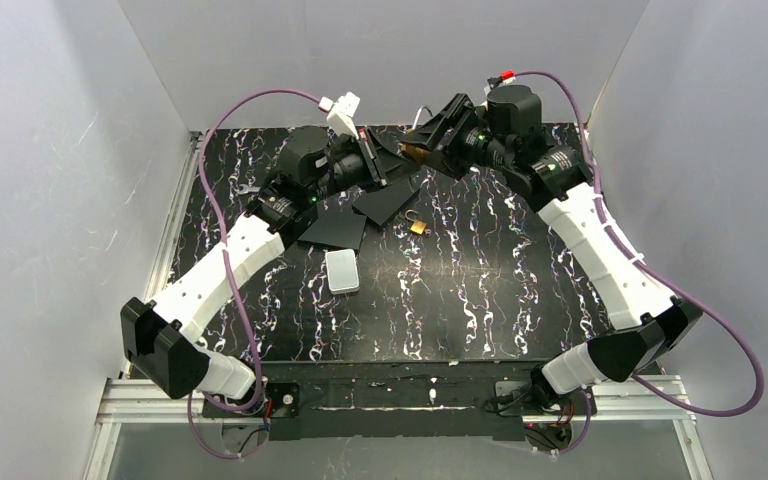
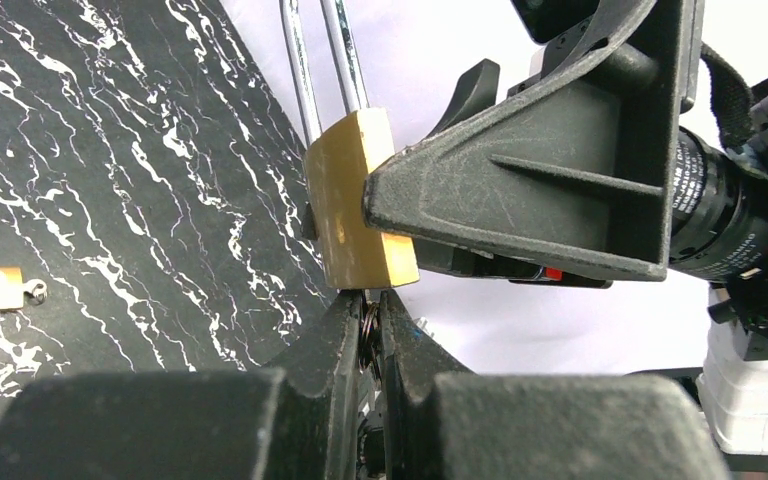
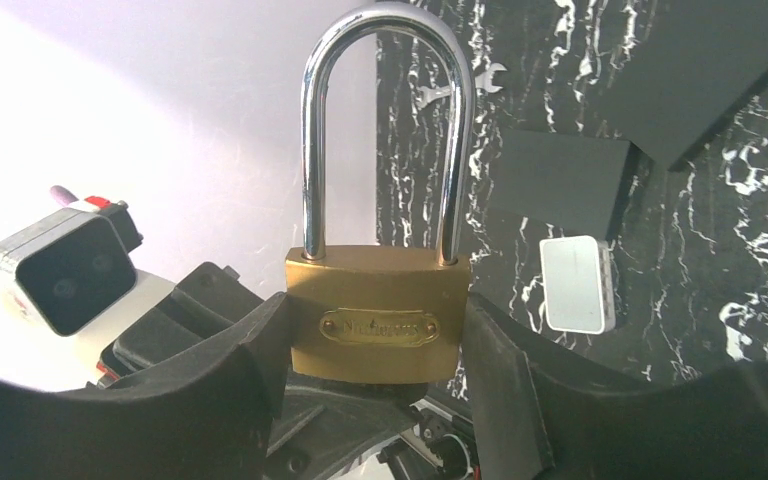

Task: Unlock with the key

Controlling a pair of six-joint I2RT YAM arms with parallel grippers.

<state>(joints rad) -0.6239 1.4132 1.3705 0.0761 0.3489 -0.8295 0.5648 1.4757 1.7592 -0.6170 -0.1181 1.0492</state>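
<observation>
Brass padlock [image 3: 376,315] sits mid-frame, clamped in the right gripper [image 3: 375,345]; the left gripper [image 2: 365,310] pinches the key [image 2: 368,338] just beneath. Slight misalignment could jam or twist the key loose.

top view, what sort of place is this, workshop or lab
Probably a robot test cell in a lab: plain pale walls box in a black marbled table, left arm and right arm are bolted to a metal frame at its near edge, and a brass padlock is held between them.
</observation>
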